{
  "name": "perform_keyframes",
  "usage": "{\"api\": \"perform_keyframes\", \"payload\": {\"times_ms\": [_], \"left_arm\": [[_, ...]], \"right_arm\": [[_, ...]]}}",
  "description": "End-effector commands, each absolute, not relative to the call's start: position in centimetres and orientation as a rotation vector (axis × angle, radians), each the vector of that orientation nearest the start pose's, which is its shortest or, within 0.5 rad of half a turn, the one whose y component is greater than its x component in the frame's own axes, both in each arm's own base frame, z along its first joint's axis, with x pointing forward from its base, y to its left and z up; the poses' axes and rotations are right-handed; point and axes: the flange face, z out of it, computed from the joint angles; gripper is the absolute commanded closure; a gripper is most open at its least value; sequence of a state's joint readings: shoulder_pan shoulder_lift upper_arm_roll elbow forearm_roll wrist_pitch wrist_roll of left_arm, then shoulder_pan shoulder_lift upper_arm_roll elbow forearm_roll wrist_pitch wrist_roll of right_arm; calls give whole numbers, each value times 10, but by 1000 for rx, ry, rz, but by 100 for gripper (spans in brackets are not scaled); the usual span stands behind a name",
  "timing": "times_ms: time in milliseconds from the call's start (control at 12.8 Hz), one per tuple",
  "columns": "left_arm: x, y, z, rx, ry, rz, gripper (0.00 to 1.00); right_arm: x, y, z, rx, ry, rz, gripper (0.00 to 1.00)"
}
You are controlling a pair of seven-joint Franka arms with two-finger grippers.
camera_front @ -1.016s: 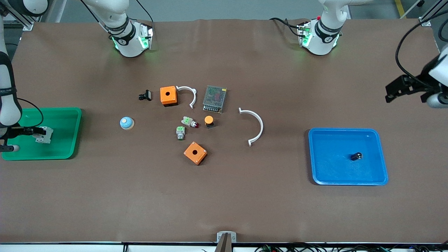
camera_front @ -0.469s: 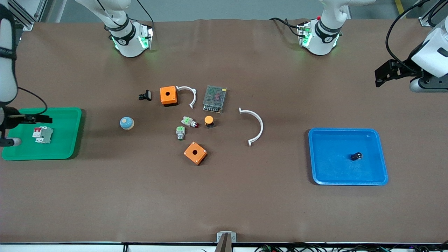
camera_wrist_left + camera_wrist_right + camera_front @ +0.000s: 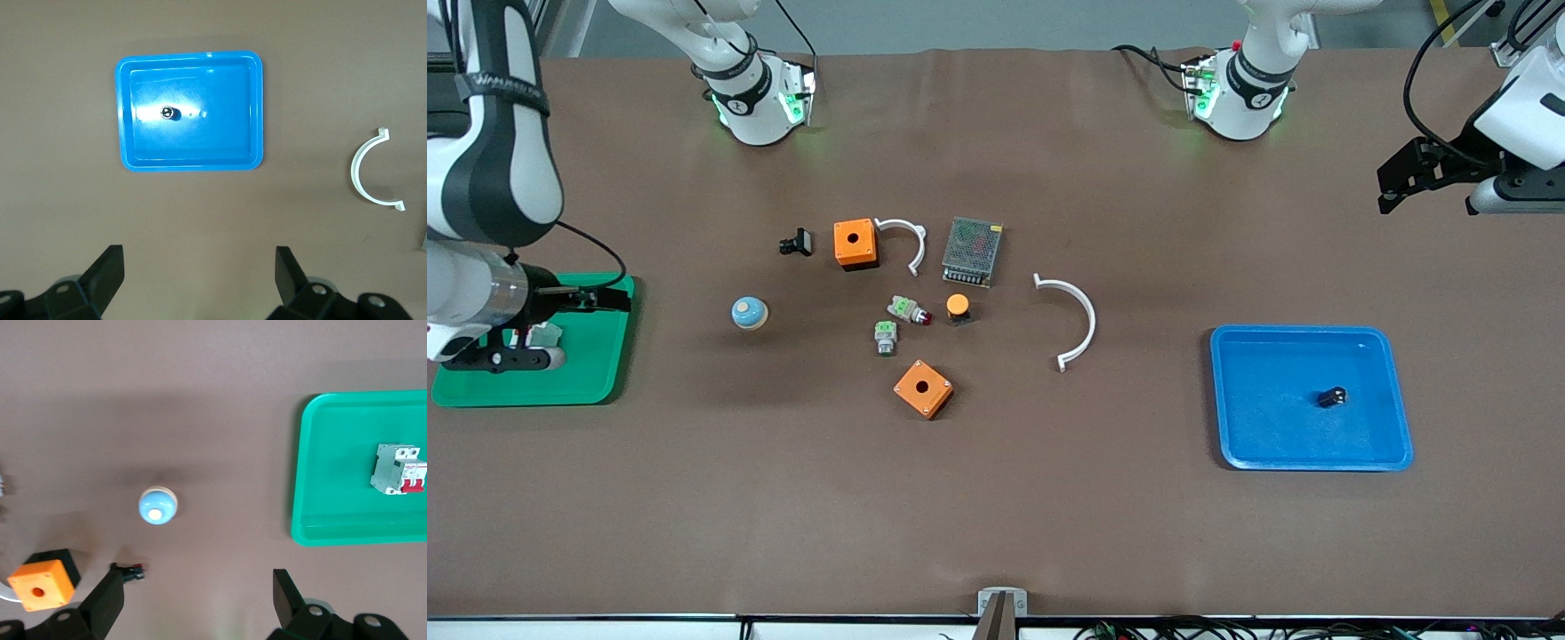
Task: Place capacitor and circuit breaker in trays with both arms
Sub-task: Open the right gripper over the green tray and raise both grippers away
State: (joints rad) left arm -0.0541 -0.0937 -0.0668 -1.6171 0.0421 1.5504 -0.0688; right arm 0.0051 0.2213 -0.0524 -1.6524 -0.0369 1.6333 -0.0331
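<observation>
We see both grippers' fingers spread wide with nothing between them. The left gripper [image 3: 1392, 182] hangs in the air over bare table at the left arm's end, farther from the front camera than the blue tray [image 3: 1236, 444]; its fingers [image 3: 107, 270] frame open tabletop in the left wrist view. The right gripper [image 3: 609, 298] is up over the edge of the green tray [image 3: 596, 382] at the right arm's end; in its wrist view the fingers [image 3: 107, 603] stand apart over brown table.

We find the capacitor [image 3: 1332, 396] lying in the blue tray, near the tray's middle, with its pale end face showing in the left wrist view [image 3: 167, 113]. The circuit breaker [image 3: 398, 469] lies in the green tray with its red levers visible; from the front it is mostly hidden by the right arm, only a grey corner [image 3: 544, 334] showing.

On the middle of the table we see two orange boxes [image 3: 855, 243] [image 3: 923, 388], a large white arc [image 3: 1080, 313], a smaller white arc [image 3: 907, 236], a mesh-topped unit [image 3: 972, 251], an orange push button [image 3: 958, 307], two green-topped parts [image 3: 885, 336] [image 3: 908, 309], a black bracket [image 3: 796, 242] and a blue dome [image 3: 749, 313].
</observation>
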Motion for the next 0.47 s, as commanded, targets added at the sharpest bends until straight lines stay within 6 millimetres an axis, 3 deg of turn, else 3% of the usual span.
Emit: {"api": "perform_keyframes", "payload": {"times_ms": [0,234,391], "left_arm": [[512,-59,651,-3111,44,-74,0],[518,-48,655,-3113,35,-85,0],[529,-40,659,-3112,32,-96,0]], "right_arm": [[579,-18,510,-3152,47,267,1],[578,-23,549,-3157,32,190,0],[581,-26,586,-3163,6,109,0]]}}
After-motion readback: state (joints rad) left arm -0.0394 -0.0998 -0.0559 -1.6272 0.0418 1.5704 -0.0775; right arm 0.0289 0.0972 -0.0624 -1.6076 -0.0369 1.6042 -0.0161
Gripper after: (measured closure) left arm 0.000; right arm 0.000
